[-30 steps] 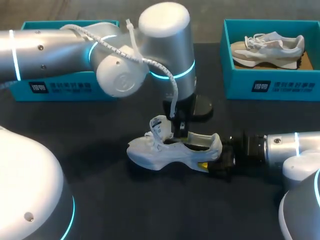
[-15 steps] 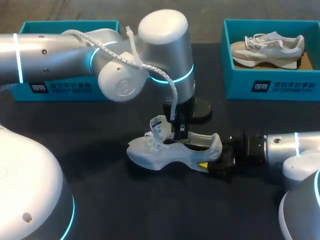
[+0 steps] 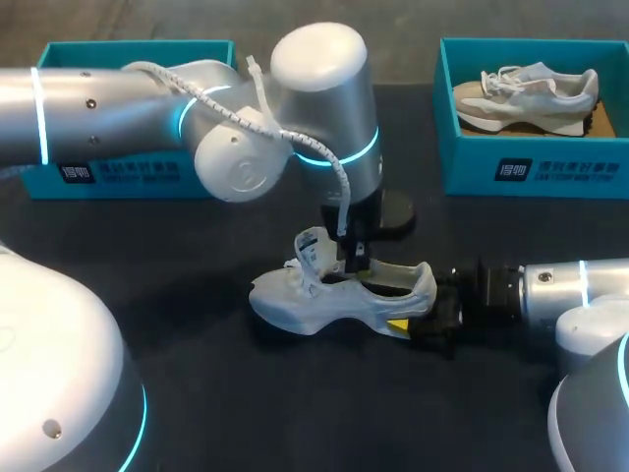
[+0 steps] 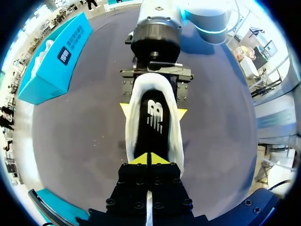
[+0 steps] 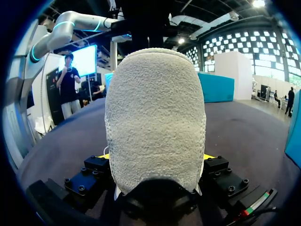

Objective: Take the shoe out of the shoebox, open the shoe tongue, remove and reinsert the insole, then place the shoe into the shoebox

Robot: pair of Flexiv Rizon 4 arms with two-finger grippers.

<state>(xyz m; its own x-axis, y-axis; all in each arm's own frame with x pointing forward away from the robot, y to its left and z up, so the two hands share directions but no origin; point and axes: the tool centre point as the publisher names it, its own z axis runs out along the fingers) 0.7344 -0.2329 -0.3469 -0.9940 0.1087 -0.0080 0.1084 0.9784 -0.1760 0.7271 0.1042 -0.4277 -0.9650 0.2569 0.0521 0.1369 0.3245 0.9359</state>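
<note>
A white shoe (image 3: 334,295) lies on its sole in the middle of the dark table, toe to the left, with its tongue (image 3: 313,246) raised. My left gripper (image 3: 355,264) comes down into the shoe's opening just behind the tongue. In the left wrist view its tips (image 4: 149,159) are shut together over the black insole (image 4: 153,127); whether they pinch its edge I cannot tell. My right gripper (image 3: 413,320) grips the heel from both sides, its yellow tips flanking the heel (image 4: 153,109). The fuzzy heel (image 5: 155,117) fills the right wrist view between the right gripper's (image 5: 155,157) fingers.
A teal shoebox (image 3: 128,169) stands at the back left, partly behind my left arm. A second teal shoebox (image 3: 531,169) at the back right holds another pale shoe (image 3: 526,93). Bare table lies in front of the shoe.
My left arm's upper links have shifted slightly to the right. My left gripper has moved down a little, while my right gripper and the shoe stay where they were.
</note>
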